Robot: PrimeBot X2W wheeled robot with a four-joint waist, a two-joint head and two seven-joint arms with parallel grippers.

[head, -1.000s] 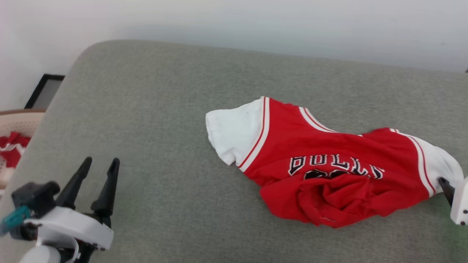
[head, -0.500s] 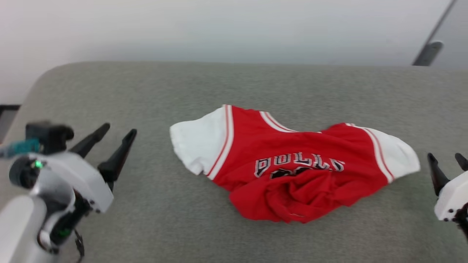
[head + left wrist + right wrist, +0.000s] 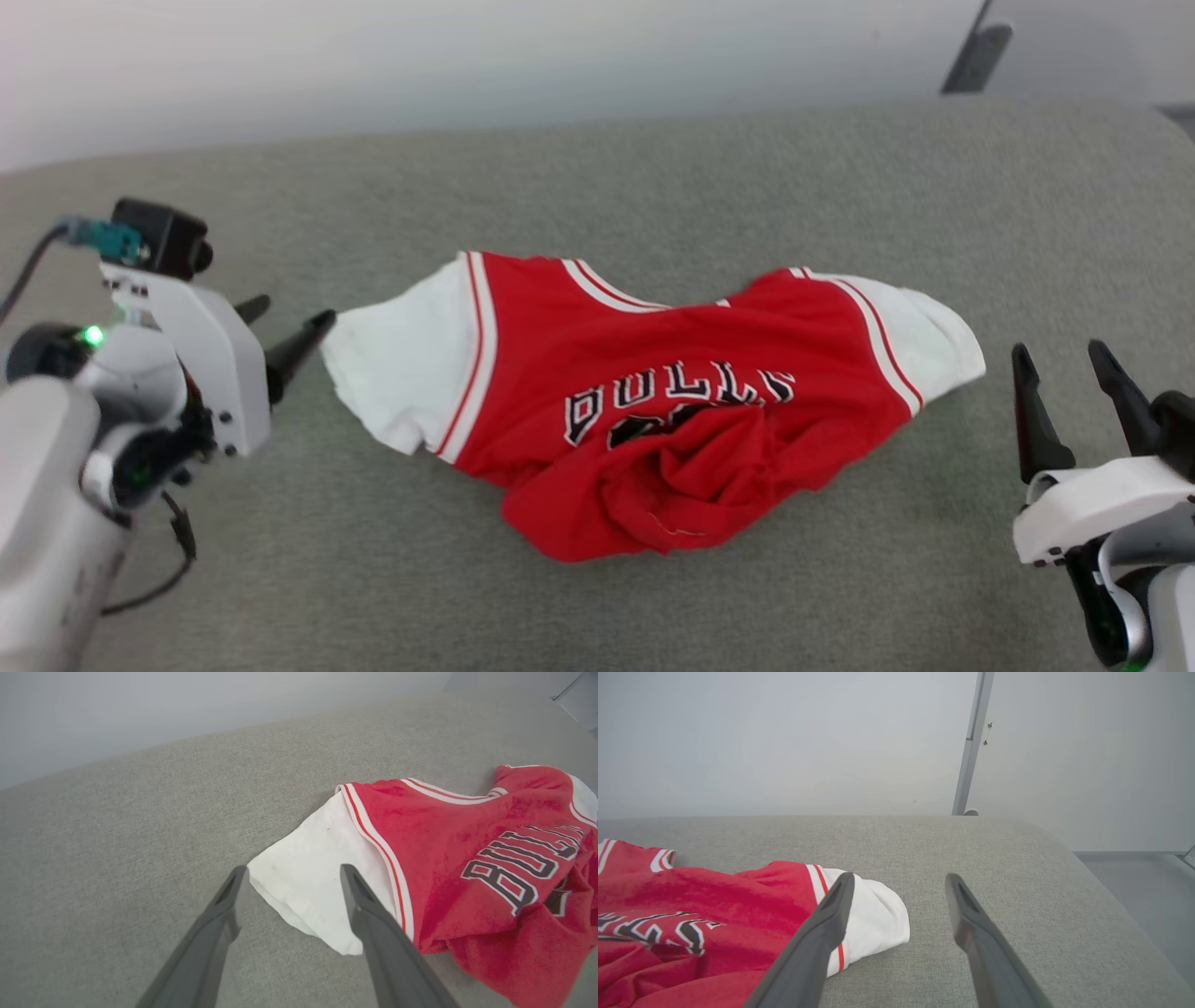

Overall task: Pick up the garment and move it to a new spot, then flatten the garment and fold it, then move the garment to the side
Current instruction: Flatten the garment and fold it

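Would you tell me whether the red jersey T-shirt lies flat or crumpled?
Crumpled: the red jersey T-shirt bunches into folds below its lettering.

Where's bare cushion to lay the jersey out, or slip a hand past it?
Widest bare strip: grey cushion between the garment and the wall. Another lies nearer the robot, below the crumpled hem. Crowded at both sleeves: left gripper almost at one, right gripper beside the other.

The garment (image 3: 691, 345) is red with white sleeves, red-white striped trim and black-white lettering — the surface (image 3: 653, 187) speckled grey.
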